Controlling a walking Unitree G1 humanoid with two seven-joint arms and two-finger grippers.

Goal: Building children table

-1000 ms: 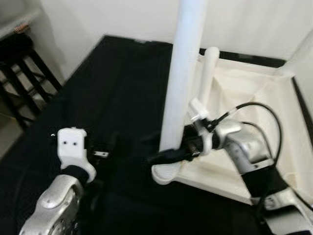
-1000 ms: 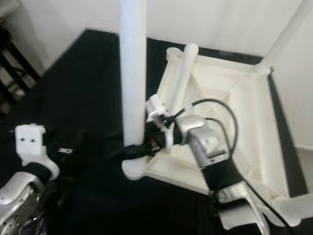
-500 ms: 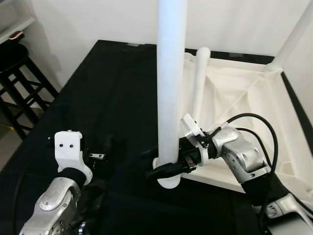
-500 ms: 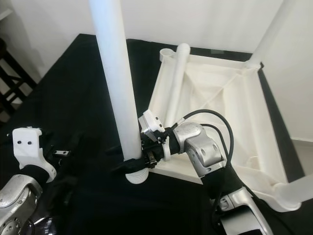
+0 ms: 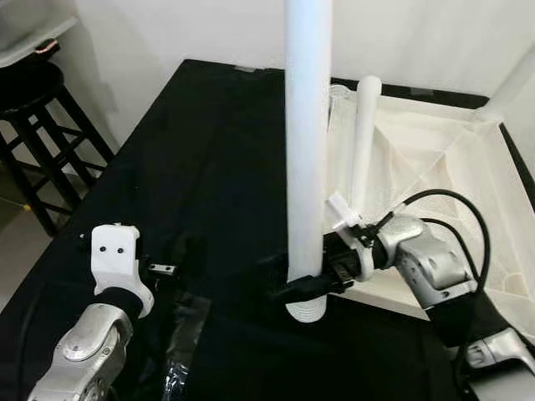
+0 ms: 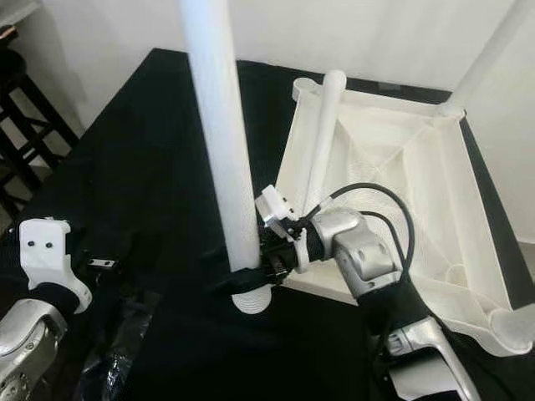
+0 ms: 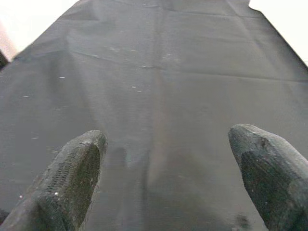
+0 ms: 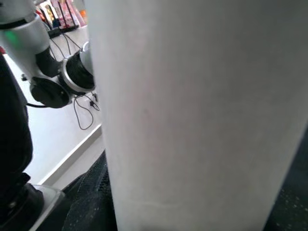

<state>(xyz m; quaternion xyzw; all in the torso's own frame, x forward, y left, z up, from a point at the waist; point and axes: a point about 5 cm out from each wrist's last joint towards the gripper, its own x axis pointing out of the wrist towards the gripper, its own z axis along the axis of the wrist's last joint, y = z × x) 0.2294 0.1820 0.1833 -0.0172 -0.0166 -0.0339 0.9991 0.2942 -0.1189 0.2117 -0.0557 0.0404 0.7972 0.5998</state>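
Observation:
The white tabletop (image 5: pixel 435 167) lies upside down on the black cloth. My right gripper (image 5: pixel 306 285) is shut on a tall white leg (image 5: pixel 308 125) and holds it upright. The leg's ribbed lower end (image 6: pixel 251 299) sits just off the tabletop's near left corner, over the cloth. The leg (image 8: pixel 192 110) stands very close in the right wrist view. A second leg (image 5: pixel 364 138) lies loose in the tabletop near the far left corner, and a third (image 6: pixel 485 54) rises at the far right corner. My left gripper (image 7: pixel 168 163) is open low over the bare cloth, left of the held leg, fingertips (image 7: pixel 79 161) wide apart.
A dark wooden stool (image 5: pixel 42 109) stands on the floor beyond the cloth's left edge. Crumpled clear plastic (image 5: pixel 180 351) lies on the cloth beside my left arm (image 5: pixel 92 342). White walls close off the back. A black cable (image 5: pixel 451 200) loops over my right wrist.
The camera has shifted. A second ago the held leg's foot was at the tabletop's corner socket; now its ribbed end shows free beside that corner. The left gripper stays open.

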